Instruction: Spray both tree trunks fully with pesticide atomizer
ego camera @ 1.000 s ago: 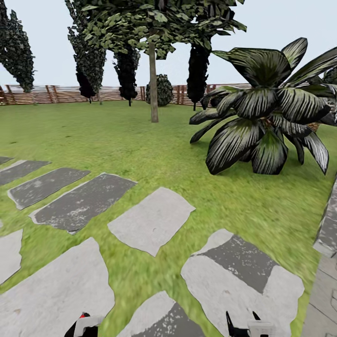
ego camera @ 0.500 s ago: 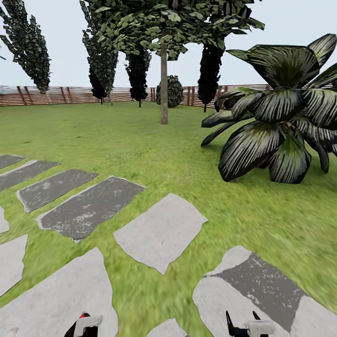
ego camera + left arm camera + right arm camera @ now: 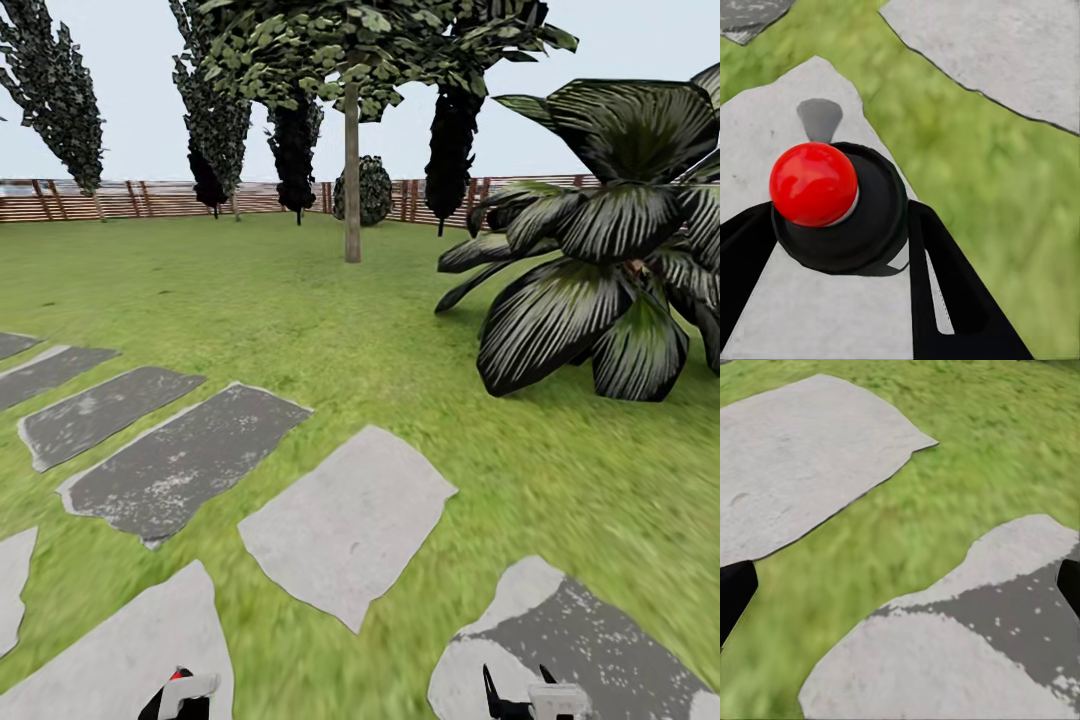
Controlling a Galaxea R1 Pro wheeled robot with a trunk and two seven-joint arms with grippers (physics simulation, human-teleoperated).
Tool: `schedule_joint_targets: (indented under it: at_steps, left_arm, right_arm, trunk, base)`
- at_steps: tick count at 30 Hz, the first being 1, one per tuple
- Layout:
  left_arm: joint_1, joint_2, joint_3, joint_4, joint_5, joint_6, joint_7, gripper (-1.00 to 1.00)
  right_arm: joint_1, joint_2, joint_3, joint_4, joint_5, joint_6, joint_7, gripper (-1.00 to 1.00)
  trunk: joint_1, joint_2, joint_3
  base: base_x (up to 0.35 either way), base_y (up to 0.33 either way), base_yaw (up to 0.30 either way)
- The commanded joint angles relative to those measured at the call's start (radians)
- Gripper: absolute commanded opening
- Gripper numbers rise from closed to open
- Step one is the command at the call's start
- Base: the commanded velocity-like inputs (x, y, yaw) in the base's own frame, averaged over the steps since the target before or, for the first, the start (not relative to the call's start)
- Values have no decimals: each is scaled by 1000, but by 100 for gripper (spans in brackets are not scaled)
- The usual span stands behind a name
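I stand on a lawn of mottled green grass crossed by a path of flat, irregular stepping stones — some pale grey, others dark and speckled, with strips of grass between them. A brown horizontal-slat fence closes the far side under a pale, hazy sky. Ahead, well apart from me, rises one tree with a leafy crown, and its tree trunk is a bare, pale grey-brown column standing upright in the grass. Around it near the fence stand narrow, near-black conifers and a rounded dark shrub. To my right a low plant with broad, dark, white-streaked leaves spreads over the lawn.

At the bottom of the head view my left gripper shows white and black with a bit of red, and my right gripper shows black points beside a white block. From my left wrist, my black fingers sit either side of a black round body topped with a glossy red ball — the pesticide atomizer, clamped between them above a pale stone. From my right wrist, my two dark fingertips sit at opposite edges, spread wide with nothing between them, over grass and stone.
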Motion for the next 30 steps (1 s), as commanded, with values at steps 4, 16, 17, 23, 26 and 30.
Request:
schedule_joint_targets:
  at_steps: [4,16,17,23,26,30]
  left_arm:
    - [0,0,0,0,0,0,0,-100]
    - [0,0,0,0,0,0,0,-100]
    - [0,0,0,0,0,0,0,-100]
    - [0,0,0,0,0,0,0,-100]
    - [0,0,0,0,0,-1,0,-100]
    - [0,0,0,0,0,-1,0,-100]
  right_arm:
    - [0,0,0,0,0,0,0,100]
    - [0,0,0,-1,-1,0,-1,100]
    - [0,-1,0,-1,-1,0,-1,100]
    - [0,-1,-1,-1,-2,0,-2,100]
    - [0,-1,-1,-1,-2,0,-2,100]
    - [0,0,-1,-1,-2,0,-2,100]
  trunk:
    - [0,0,0]
    - [0,0,0]
    - [0,0,0]
    - [0,0,0]
    - [0,0,0]
    - [0,0,0]
  base:
    - [338,71,0]
    - [338,66,0]
    - [338,15,0]
    - [338,4,0]
    - [338,1,0]
    - [338,0,0]
